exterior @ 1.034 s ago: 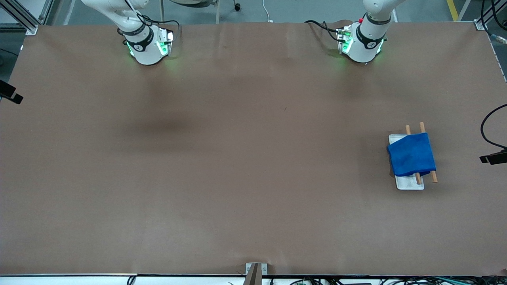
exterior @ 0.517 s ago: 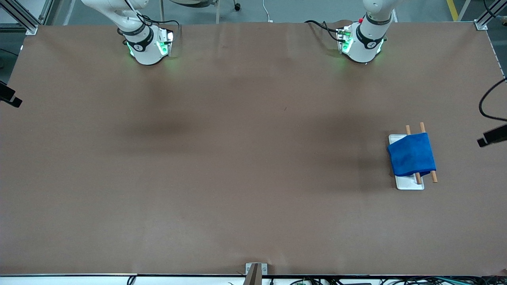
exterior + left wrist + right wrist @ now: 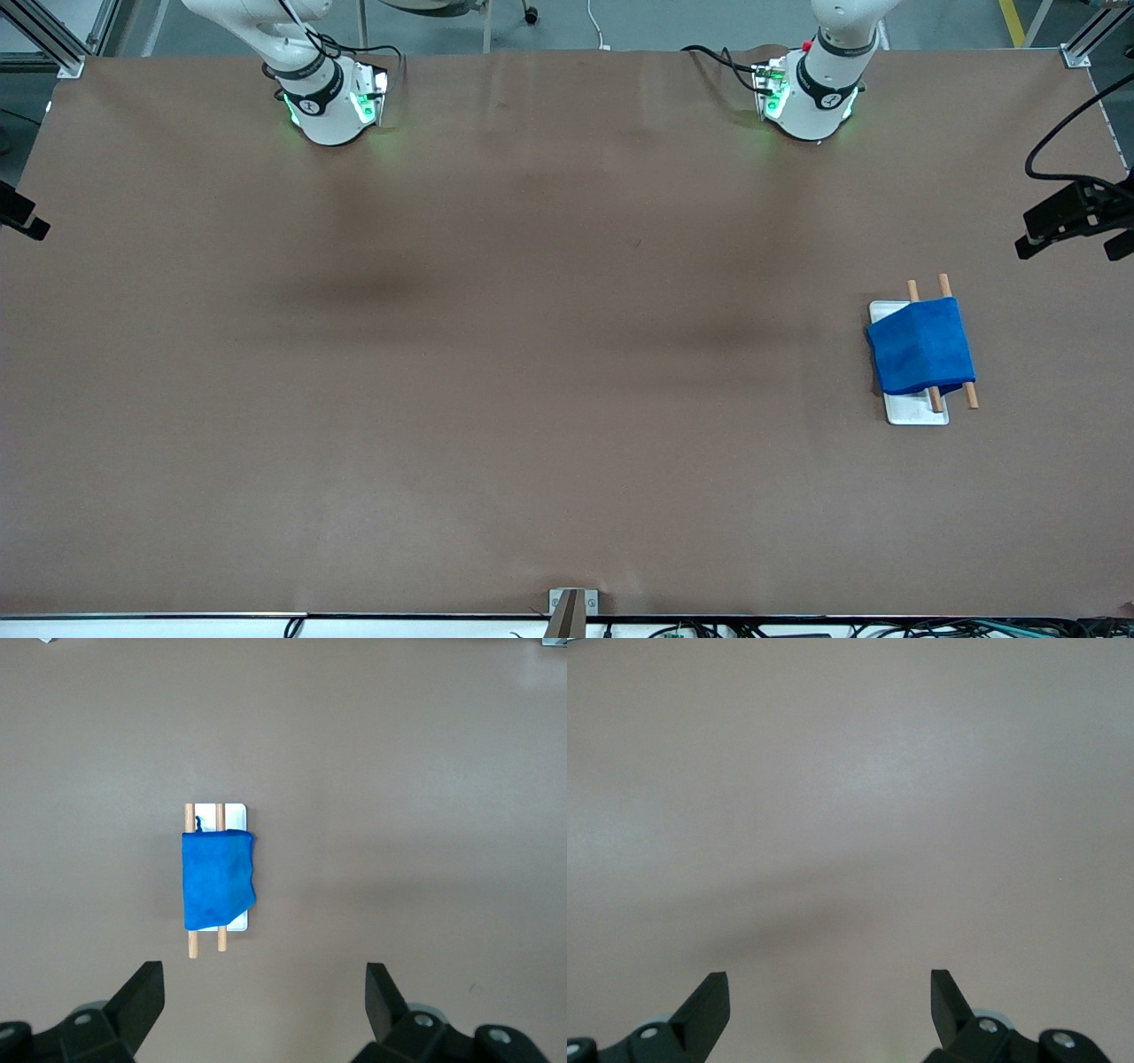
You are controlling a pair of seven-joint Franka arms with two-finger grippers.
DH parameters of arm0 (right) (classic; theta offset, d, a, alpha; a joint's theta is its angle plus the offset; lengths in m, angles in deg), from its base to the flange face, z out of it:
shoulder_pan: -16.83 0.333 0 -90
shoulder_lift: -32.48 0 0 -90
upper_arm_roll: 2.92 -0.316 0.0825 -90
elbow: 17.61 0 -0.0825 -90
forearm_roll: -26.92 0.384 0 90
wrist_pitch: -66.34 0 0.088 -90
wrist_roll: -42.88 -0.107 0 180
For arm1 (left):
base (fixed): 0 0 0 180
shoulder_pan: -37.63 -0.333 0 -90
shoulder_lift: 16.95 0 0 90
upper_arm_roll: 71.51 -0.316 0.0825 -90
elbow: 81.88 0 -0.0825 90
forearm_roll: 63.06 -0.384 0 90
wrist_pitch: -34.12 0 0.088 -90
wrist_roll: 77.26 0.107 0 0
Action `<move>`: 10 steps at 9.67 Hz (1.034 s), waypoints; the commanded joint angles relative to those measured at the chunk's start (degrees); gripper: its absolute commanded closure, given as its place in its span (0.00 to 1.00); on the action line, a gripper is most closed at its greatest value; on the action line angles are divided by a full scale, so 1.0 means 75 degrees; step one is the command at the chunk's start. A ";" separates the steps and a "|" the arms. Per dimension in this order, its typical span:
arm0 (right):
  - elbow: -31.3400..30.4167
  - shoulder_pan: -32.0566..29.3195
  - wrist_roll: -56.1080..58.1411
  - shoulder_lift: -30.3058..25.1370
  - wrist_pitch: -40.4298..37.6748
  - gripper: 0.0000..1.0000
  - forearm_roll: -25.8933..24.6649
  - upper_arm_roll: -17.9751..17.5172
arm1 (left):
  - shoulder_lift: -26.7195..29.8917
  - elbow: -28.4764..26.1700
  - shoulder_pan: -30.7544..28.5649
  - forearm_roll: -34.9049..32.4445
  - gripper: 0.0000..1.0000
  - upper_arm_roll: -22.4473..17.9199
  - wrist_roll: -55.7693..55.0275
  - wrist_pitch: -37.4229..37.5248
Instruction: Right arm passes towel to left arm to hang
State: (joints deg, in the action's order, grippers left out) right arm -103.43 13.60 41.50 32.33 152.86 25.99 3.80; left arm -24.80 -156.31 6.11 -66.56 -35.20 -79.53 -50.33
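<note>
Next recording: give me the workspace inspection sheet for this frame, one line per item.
Surface: brown table, bare apart from the rack.
Job's things: blue towel draped over two wooden rods on a white tray, toward the left arm's end of the table; nothing grips it.
Clutter: nothing seen.
Grippers: left gripper open, high above the table with the towel in its view; right gripper open, over bare table.
Cables: black cables at both arm bases, one looping at the left arm's end of the table.
Surroundings: grey floor, metal frame posts.
</note>
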 commanded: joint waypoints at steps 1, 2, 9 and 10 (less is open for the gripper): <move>-0.0112 -0.0015 0.0079 -0.0097 0.0030 0.00 -0.0134 -0.0029 | 0.0738 -0.0818 0.0598 0.0150 0.00 -0.0688 0.0151 0.0069; -0.0112 -0.0026 0.0079 -0.0097 0.0030 0.00 -0.0134 -0.0029 | 0.0974 -0.1135 0.1741 0.0161 0.00 -0.1796 0.0139 0.0057; -0.0112 -0.0026 0.0090 -0.0097 0.0018 0.00 -0.0134 -0.0017 | 0.1935 -0.2658 0.4295 0.0361 0.00 -0.4151 -0.0119 -0.0235; -0.0112 -0.0027 0.0090 -0.0097 -0.0005 0.00 -0.0122 -0.0017 | 0.2088 -0.2893 0.4354 0.0349 0.00 -0.4151 -0.0084 -0.0236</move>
State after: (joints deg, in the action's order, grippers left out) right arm -103.46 13.58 41.54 32.33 152.82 25.94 3.83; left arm -12.12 -171.95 37.88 -63.69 -65.65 -80.04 -50.32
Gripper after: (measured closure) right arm 0.000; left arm 0.000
